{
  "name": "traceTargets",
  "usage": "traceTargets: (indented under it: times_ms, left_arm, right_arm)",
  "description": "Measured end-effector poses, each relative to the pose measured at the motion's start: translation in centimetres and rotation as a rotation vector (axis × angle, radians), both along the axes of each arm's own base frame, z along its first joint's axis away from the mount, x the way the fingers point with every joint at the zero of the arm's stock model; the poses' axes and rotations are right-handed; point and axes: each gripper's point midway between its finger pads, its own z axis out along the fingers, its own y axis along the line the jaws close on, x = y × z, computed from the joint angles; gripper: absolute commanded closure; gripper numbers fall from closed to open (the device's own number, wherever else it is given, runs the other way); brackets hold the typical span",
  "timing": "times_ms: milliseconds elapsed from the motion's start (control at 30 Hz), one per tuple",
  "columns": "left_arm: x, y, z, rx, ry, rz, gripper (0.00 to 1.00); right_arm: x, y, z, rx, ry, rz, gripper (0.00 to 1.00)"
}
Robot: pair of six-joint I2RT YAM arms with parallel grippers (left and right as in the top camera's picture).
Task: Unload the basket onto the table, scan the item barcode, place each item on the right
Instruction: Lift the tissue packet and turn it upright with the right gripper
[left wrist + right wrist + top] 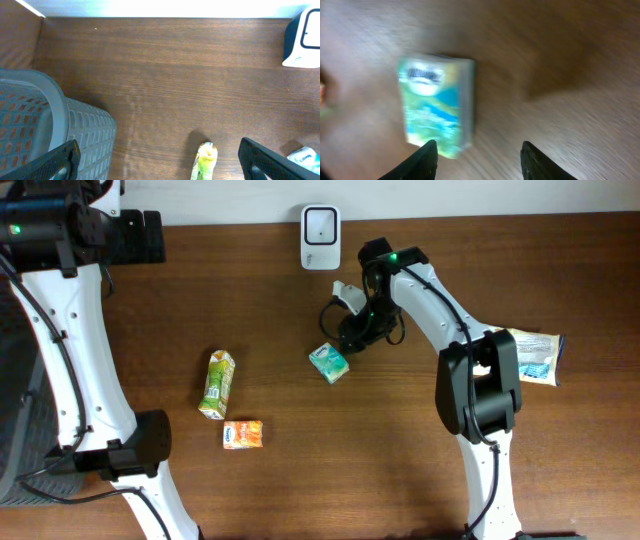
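The left gripper (pixel 161 162) hangs wide open and empty, well apart from the work. The scanner (pixel 320 225) stands at the back; the teal carton (pixel 328 363) lies on the table (pixel 500 260) just beside the right gripper (pixel 478 152), jaws apart, gripping nothing. Judging by this, grasping and scanning are not yet done

A green plastic packet (pixel 217 384) lies flat on the brown wooden table (pixel 300 490), its long side running nearly toward the far edge with a slight tilt. Just beside its near end lies a small orange carton (pixel 243 434), also flat, its print too small to read. Well apart from both, near the table's right edge, rests a white-and-blue pouch (pixel 535 357), only partly visible. At the left, a grey plastic basket (pixel 80 132) with a thick rim and latticed wall stands on the tabletop, apart from the green packet
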Motion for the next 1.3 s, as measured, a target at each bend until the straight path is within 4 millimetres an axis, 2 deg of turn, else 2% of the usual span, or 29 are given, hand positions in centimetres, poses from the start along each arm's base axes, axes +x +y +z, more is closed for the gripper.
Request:
traceTargets:
  times_ms: [200,467,600,633,667,733,800,867,1133,1200,1300]
  left_arm:
    - [0.0,0.0,0.0,0.0,0.0,0.0,0.01]
    - [0.0,0.0,0.0,0.0,0.0,0.0,0.01]
    - [0.0,0.0,0.0,0.0,0.0,0.0,0.01]
    - [0.0,0.0,0.0,0.0,0.0,0.0,0.01]
    - [0.0,0.0,0.0,0.0,0.0,0.0,0.01]
    - [0.0,0.0,0.0,0.0,0.0,0.0,0.01]
    - [0.0,0.0,0.0,0.0,0.0,0.0,0.01]
    - [0.0,0.0,0.0,0.0,0.0,0.0,0.01]
    - [0.0,0.0,0.0,0.0,0.0,0.0,0.01]
    - [0.0,0.0,0.0,0.0,0.0,0.0,0.01]
    - [0.0,0.0,0.0,0.001,0.0,0.0,0.01]
  right_arm:
    - [-1.0,1.6,0.5,0.1,0.043,0.031,0.51]
    - [-2.3,1.5,-2.5,0.111,0.106,0.03,0.53]
    - [-2.1,1.2,-2.9,0.14,0.122,-0.007,0.63]
    - [-2.1,1.0,-3.0,0.15,0.132,-0.021,0.73]
    - [-2.2,0.8,-3.1,0.161,0.144,-0.035,0.78]
    - [-2.3,0.5,-3.3,0.173,0.163,-0.055,0.8]
    - [-2.8,0.6,-3.4,0.194,0.186,-0.064,0.88]
    - [-2.9,0.8,-3.4,0.219,0.198,-0.073,0.95]
    - [-3.9,1.5,-2.9,0.269,0.279,-0.122,0.96]
    - [-4.6,1.6,-2.3,0.289,0.331,-0.143,0.96]
    - [-6.0,2.1,-0.4,0.366,0.434,-0.158,0.96]
